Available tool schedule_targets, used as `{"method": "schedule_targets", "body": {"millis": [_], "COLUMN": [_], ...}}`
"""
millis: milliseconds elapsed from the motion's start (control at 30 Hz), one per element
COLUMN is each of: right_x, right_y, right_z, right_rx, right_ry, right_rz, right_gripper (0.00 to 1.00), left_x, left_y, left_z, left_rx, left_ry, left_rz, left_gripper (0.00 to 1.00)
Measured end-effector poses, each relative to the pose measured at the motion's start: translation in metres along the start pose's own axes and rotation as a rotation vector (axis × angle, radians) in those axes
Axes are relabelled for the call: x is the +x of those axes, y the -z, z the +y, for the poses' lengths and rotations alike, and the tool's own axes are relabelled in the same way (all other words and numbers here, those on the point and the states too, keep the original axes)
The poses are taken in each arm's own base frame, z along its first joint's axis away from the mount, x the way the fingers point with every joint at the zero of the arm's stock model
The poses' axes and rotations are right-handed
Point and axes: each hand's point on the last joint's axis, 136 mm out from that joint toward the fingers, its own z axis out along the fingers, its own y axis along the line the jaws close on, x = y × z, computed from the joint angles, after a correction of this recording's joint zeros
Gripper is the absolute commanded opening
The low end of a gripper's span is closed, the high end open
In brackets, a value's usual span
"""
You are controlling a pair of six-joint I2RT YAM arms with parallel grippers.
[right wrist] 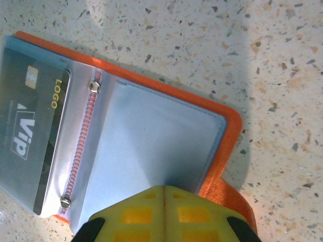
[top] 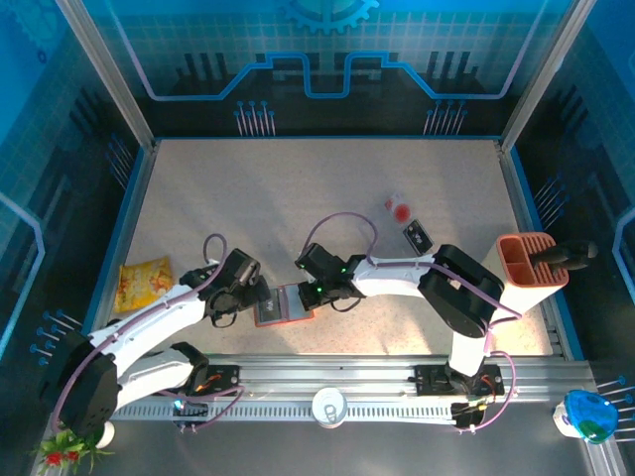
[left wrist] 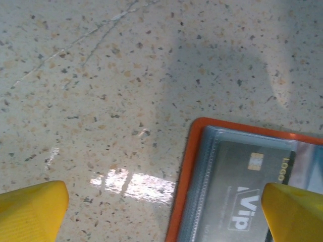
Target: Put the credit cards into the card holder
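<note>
Item: card holder [right wrist: 151, 136], orange, lying open on the table [top: 298, 188] near its front edge, between the two arms. A VIP card [right wrist: 30, 126] sits in one clear pocket. Probably light and floppy with slick sleeves, so best pinned at the orange rim.

Loose stock: a reddish card [top: 399, 207] and a dark card [top: 417, 236], well apart from the holder. Thin and flat, best lifted by an edge.

Tools: the left gripper [left wrist: 161, 217] is spread wide over the holder's corner. The right gripper [right wrist: 164, 201] is pressed together at its right side, contact unclear.

Further cards cannot be made out.
</note>
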Motion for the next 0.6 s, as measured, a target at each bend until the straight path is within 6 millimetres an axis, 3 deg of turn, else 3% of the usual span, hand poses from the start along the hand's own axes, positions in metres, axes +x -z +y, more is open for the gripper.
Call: {"method": "schedule_targets", "body": {"millis": [367, 600], "right_x": [-0.007, -0.007], "right_y": [0.009, 0.009], "right_z": [-0.028, -0.031], "right_rx": [-0.008, -0.012], "right_ry": [-0.046, -0.049], "right_rz": [-0.05, -0.063], "right_gripper": [0.0, 0.0], "left_x": [-0.009, -0.009], "left_y": [-0.001, -0.007], "left_z": [-0.033, -0.057], "left_rx": [0.108, 0.212], "left_ry": [-0.03, -0.034], "left_rz": [0.001, 0.014], "left_gripper": [0.99, 0.99]}}
